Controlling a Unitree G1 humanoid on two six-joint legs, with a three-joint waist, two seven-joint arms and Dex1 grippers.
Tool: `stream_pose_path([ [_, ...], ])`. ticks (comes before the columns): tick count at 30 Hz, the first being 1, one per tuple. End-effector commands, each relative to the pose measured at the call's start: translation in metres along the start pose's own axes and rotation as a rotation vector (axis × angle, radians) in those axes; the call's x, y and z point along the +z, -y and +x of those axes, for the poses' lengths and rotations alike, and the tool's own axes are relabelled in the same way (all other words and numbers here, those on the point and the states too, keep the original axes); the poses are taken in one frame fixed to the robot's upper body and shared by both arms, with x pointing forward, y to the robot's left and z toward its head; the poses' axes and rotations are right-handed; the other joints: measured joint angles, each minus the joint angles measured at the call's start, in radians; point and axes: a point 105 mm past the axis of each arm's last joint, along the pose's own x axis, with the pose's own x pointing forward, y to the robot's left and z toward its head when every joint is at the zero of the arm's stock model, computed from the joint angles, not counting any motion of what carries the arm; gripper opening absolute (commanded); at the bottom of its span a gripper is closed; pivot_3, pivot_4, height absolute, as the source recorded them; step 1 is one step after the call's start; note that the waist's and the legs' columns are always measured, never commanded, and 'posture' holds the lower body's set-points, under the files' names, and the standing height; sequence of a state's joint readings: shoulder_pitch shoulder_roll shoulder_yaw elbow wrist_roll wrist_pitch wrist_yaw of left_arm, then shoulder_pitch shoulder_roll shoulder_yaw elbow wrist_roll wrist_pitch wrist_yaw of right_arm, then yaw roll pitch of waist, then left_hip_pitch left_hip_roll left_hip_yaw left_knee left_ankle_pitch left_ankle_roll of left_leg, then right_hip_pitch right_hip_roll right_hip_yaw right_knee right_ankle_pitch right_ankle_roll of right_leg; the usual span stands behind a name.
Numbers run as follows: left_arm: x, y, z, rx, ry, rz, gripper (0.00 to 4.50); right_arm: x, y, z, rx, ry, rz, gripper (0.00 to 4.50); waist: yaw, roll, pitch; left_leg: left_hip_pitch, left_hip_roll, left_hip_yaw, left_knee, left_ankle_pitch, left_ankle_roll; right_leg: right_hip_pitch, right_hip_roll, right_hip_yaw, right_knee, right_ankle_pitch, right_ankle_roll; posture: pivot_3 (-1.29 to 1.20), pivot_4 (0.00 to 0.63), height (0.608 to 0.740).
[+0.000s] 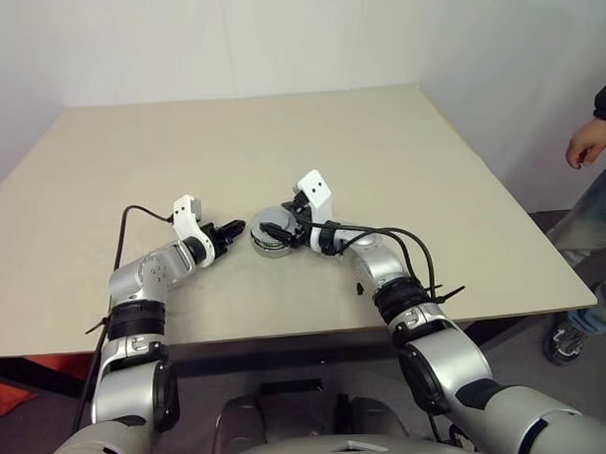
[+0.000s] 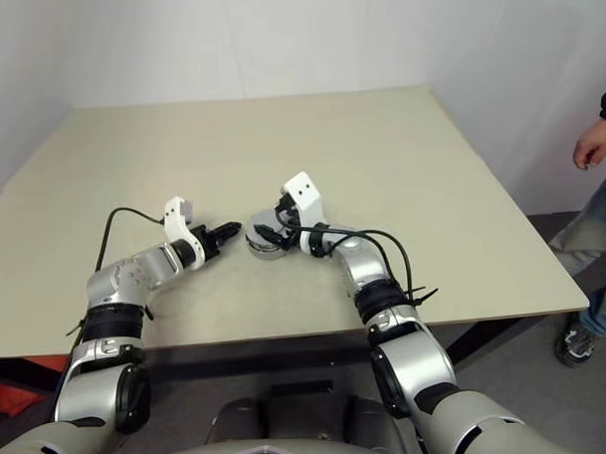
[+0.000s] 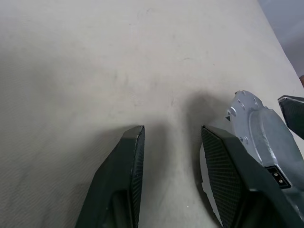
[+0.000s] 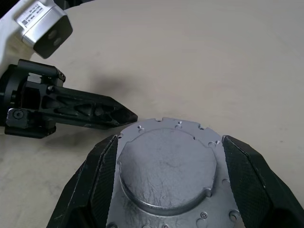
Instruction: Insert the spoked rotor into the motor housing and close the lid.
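Your right gripper (image 4: 164, 190) has its two black fingers spread wide around the round grey metal disc with the notched rim, the lid (image 4: 166, 171), one finger against each side of it. It sits on the shallow round grey metal motor housing (image 1: 271, 240) at the middle of the beige tabletop (image 1: 231, 150), so you look to be on the closing step. Whether the spoked rotor is inside, you cannot tell from here.

Your left gripper (image 1: 229, 231) waits just beside the housing at its nine o'clock, fingers (image 3: 128, 166) parted and empty.

Next, judge whether the lid is seated flat; press it down evenly, the left steadying the housing.

The near table edge lies at six o'clock, not far off. Open tabletop runs toward twelve and nine. A person's hand (image 1: 585, 142) is at three o'clock, beyond the edge.
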State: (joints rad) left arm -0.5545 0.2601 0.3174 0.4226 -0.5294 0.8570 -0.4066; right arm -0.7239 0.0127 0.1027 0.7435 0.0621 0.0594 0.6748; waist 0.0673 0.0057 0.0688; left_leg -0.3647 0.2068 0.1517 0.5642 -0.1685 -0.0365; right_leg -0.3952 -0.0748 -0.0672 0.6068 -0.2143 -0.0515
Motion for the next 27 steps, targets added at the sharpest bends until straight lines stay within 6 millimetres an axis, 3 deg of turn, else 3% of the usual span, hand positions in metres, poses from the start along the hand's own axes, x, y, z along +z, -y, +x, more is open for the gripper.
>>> stream_pose_path([
  [1, 0.000, -0.015, -0.008, 0.064, -0.006, -0.002, 2.02, 0.018, -0.003, 0.005, 0.016, 0.053, -0.041, 3.92, 0.000, 0.000, 0.000, 0.000, 0.000, 0.000, 0.000, 0.000, 0.000, 0.000, 0.000, 0.000, 0.000, 0.000, 0.000, 0.00, 0.000, 0.740],
  [18, 0.007, -0.022, -0.012, 0.088, 0.019, -0.007, 2.02, 0.011, -0.011, 0.006, 0.042, 0.022, -0.087, 3.92, -0.001, 0.000, 0.000, 0.001, 0.000, 0.000, 0.000, 0.000, 0.000, 0.000, 0.000, 0.000, 0.000, 0.000, 0.000, 0.00, 0.000, 0.740],
  [27, 0.011, -0.026, -0.015, 0.105, 0.037, -0.011, 2.02, 0.002, -0.003, 0.005, 0.002, -0.077, -0.313, 3.92, -0.001, 0.000, 0.000, 0.001, 0.000, 0.000, 0.000, 0.000, -0.001, 0.000, 0.000, 0.000, 0.001, 0.000, 0.000, 0.00, 0.000, 0.740],
])
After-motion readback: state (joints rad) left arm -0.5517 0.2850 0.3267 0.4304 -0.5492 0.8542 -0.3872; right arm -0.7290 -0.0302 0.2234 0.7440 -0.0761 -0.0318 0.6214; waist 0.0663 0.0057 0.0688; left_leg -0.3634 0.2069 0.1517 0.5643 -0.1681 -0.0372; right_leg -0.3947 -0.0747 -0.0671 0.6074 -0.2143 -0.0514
